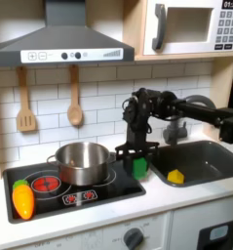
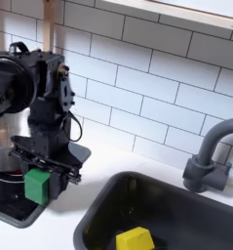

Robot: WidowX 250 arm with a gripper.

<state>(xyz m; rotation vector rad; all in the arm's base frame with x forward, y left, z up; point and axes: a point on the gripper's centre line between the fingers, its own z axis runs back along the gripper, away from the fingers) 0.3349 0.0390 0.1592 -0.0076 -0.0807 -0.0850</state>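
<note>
White toy kitchen counter with stove and sink

The white counter [image 1: 137, 200] carries a black stove top [image 1: 69, 195] on the first exterior view's left and a dark sink [image 1: 201, 161] on its right. On the stove stand a metal pot [image 1: 84, 161] and a carrot [image 1: 23, 198].

Green block [image 2: 36, 184] in black end effector [image 2: 42, 166] (yellow block [image 2: 135, 239], dark sink [image 2: 176, 200]).

A toy kitchen set against a white tiled wall [image 1: 98, 93] with dark grout. A grey range hood [image 1: 61, 44] hangs at the first exterior view's upper left, a microwave [image 1: 191, 24] at its upper right. Two wooden utensils [image 1: 50, 103] hang on the tiles. Below runs a pale countertop [image 2: 89, 210] in soft, even light.
</note>
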